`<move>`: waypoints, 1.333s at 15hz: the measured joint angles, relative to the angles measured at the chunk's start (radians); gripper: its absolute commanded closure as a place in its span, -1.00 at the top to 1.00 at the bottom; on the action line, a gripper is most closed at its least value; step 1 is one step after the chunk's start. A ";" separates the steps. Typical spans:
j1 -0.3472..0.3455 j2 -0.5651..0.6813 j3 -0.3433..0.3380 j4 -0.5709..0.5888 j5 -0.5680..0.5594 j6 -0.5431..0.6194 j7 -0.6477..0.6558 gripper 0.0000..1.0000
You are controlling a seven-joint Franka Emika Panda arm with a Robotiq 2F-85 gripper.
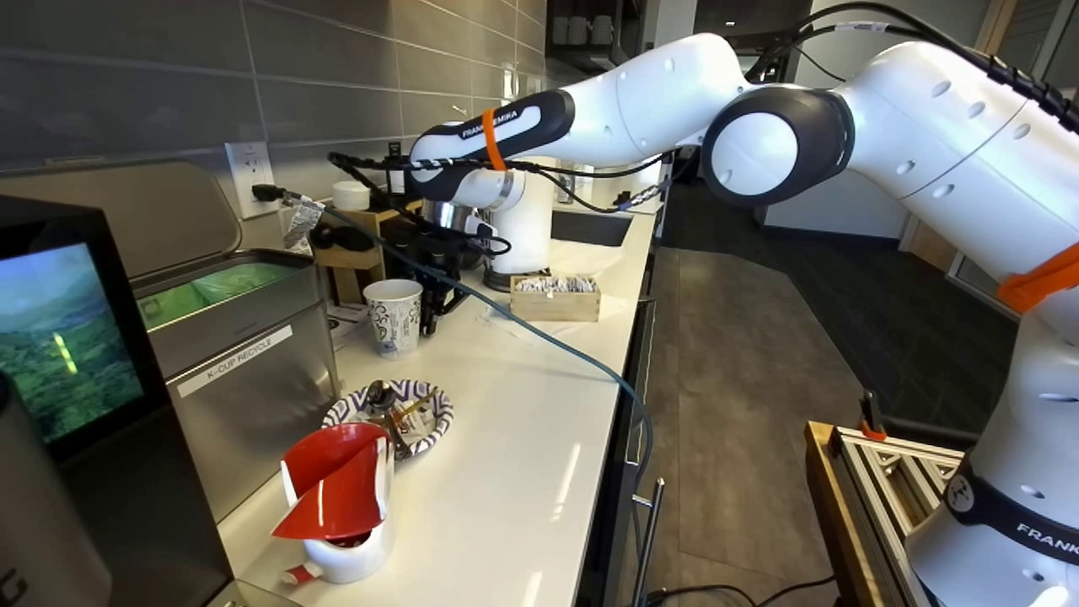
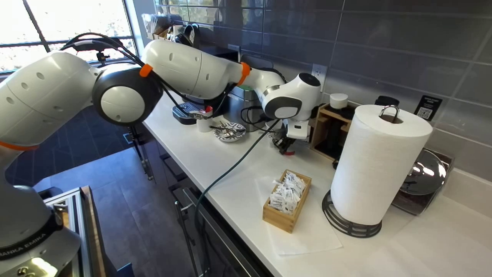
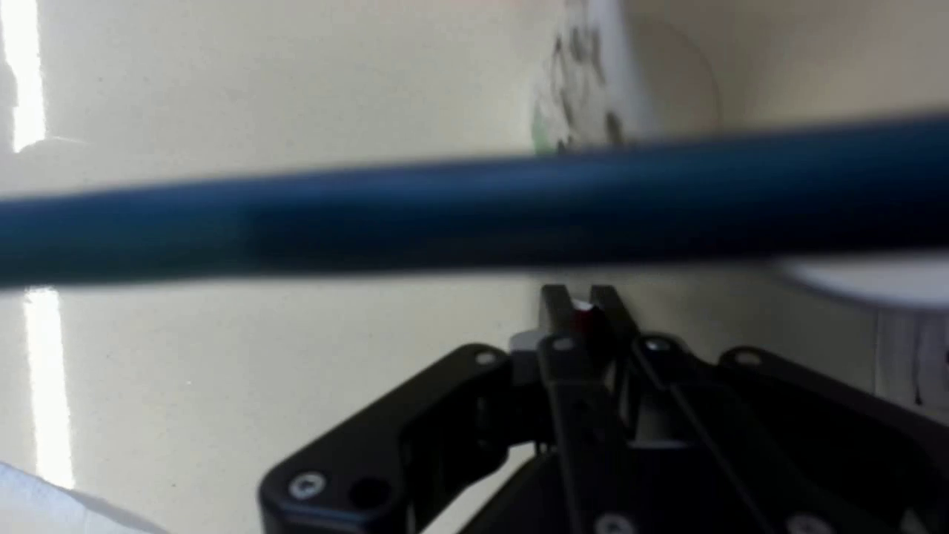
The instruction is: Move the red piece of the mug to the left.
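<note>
Right now the gripper (image 3: pixel 580 293) hangs low over the counter (image 1: pixel 506 455), its jaws drawn almost together; a narrow gap parts the fingertips (image 3: pixel 554 304) and a dark red bit (image 3: pixel 585 320) shows in it, though whether they grip that bit I cannot tell. Toward the robot's base (image 1: pixel 969 523), a broad stretch of white runs from the jaws to the front edge (image 1: pixel 590 506), well apart from them. A dark blue cable (image 3: pixel 445 222) slants over that stretch and, in the wrist view, cuts across just ahead of the fingertips. Room is tighter on the wall (image 2: pixel 403 42) side, where a rack (image 2: pixel 317 134) stands near the jaws. Also near them, past the cable in the wrist view, is a patterned cup (image 1: pixel 394 316). Farther from the jaws lies a plate (image 1: pixel 442 421) bearing dark items (image 1: pixel 383 396) and printed paper (image 1: pixel 415 430), and past it, well apart from the jaws, the red piece (image 1: pixel 337 497) sits atop a white mug (image 1: pixel 358 561). On that side of the jaws, by the wall, stands a steel bin (image 1: pixel 253 421), lid (image 1: pixel 126 219) raised, green showing inside. To the opposite side, a box (image 2: pixel 276 219) holds white packets (image 2: pixel 287 194), and farther off a paper roll (image 2: pixel 376 165) stands upright on a wire stand (image 2: pixel 355 231). Around the jaws the surface is glossy white, streaked with light; below the front edge spreads grey floor (image 1: pixel 742 354), and a bright window (image 2: pixel 88 19) shows behind the arm (image 2: pixel 180 69).
</note>
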 measured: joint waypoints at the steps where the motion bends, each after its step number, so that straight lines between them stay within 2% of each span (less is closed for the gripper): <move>1: -0.005 -0.005 -0.001 -0.001 0.001 0.008 0.004 -0.95; 5: -0.039 -0.045 -0.003 -0.027 0.036 0.027 0.031 -0.95; 9: -0.054 -0.125 -0.002 -0.110 0.046 0.026 0.033 -0.95; 16: -0.045 -0.373 -0.003 -0.385 0.046 0.042 -0.046 -0.95; 20: -0.017 -0.529 -0.008 -0.553 0.042 0.109 -0.104 -0.95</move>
